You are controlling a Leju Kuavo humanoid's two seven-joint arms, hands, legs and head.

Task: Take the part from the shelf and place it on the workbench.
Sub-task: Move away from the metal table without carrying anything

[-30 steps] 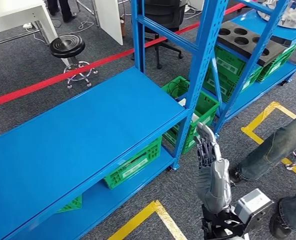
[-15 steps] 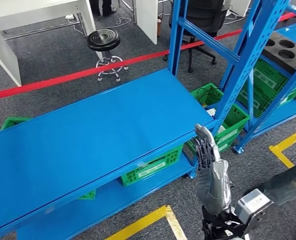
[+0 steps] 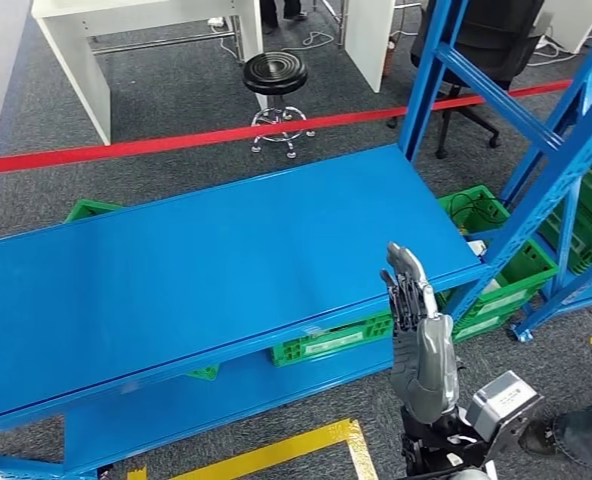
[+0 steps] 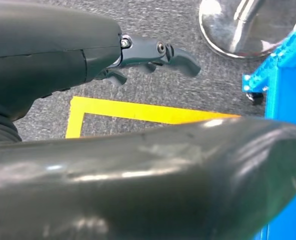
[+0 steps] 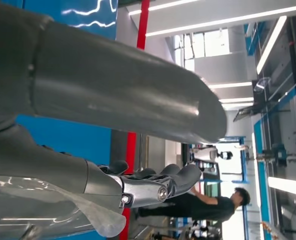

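The right hand (image 3: 411, 300) is raised empty, fingers apart, beside the blue shelf (image 3: 202, 260) (no part seen); the left hand (image 4: 154, 52) hangs empty, loosely spread.

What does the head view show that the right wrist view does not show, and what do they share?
Head view alone: the black stool, green crates under the blue shelf board, yellow floor lines. Right wrist view alone: ceiling lights and a person in black far off. Both: the right hand, fingers apart and holding nothing, blue shelving, a red stripe.
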